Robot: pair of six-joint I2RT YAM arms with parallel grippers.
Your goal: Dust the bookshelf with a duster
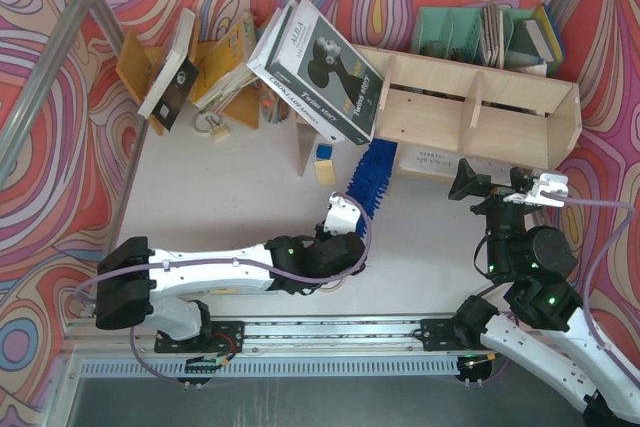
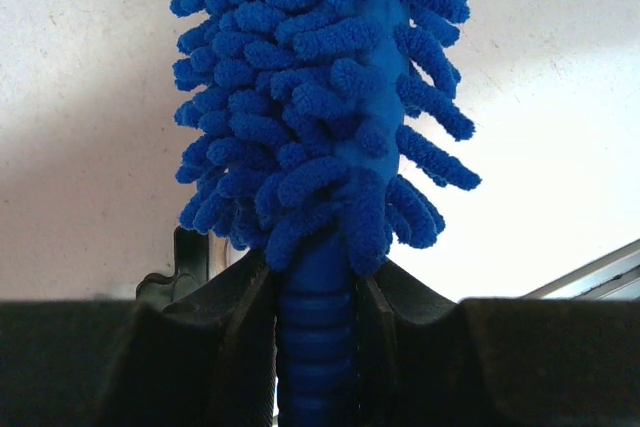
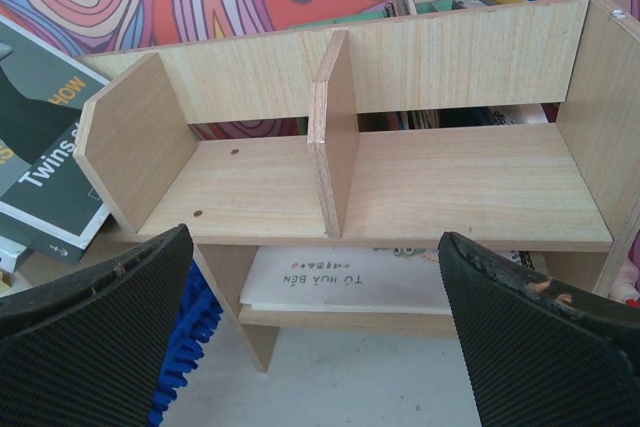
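A pale tabletop (image 1: pixel 230 207) sits inside walls of red and purple swirls. Left of centre, the left gripper (image 2: pixel 318 297) is clamped tight on the ribbed handle of the duster (image 2: pixel 320 97), whose fluffy head reaches forward to the left foot of the bookshelf (image 1: pixel 480 112), beneath a leaning book (image 1: pixel 320 72). Farther right, the right gripper (image 1: pixel 508 187) faces the shelf's front, jaws spread wide, holding nothing.

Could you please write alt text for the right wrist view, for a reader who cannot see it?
The pale plywood bookshelf fills the view, one upright divider splitting its upper tier into two compartments, a white booklet lying on the lower tier. The right claw stands wide open in front, and the blue duster shows at lower left.
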